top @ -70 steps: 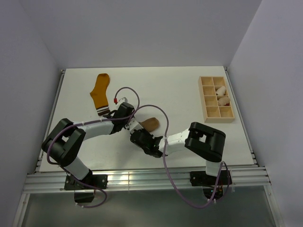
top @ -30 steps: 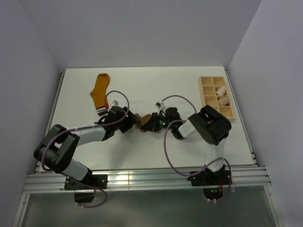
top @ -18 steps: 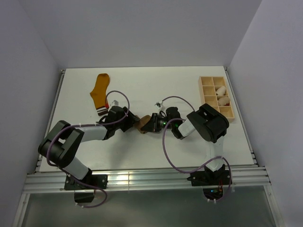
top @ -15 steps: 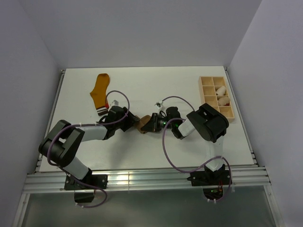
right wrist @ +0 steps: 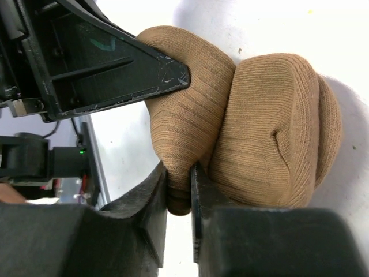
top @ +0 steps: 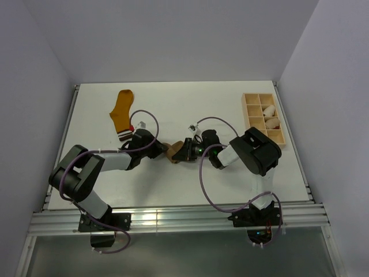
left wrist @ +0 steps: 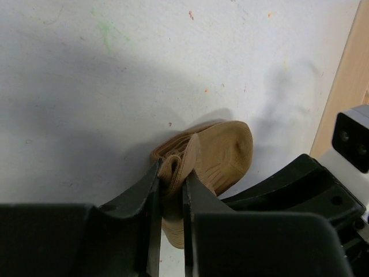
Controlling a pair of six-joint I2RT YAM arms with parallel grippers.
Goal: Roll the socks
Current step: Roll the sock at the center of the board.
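Near the middle of the white tabletop [top: 202,107] sat the bunched tan-brown ribbed sock [top: 174,153], soft, light and floppy by the look of it. The left gripper [left wrist: 172,173] and right gripper [right wrist: 179,173] each pinched a fold of it, and a thick fold looked the surest hold. The mustard-orange striped-cuff sock [top: 122,112] lay well apart toward the far-left corner, with its cuff right beside the left gripper.

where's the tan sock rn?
Top view: the tan sock lies bunched on the table, slightly left of centre. The left gripper and right gripper are both shut on it, and it is nearer the arms than the mustard sock.
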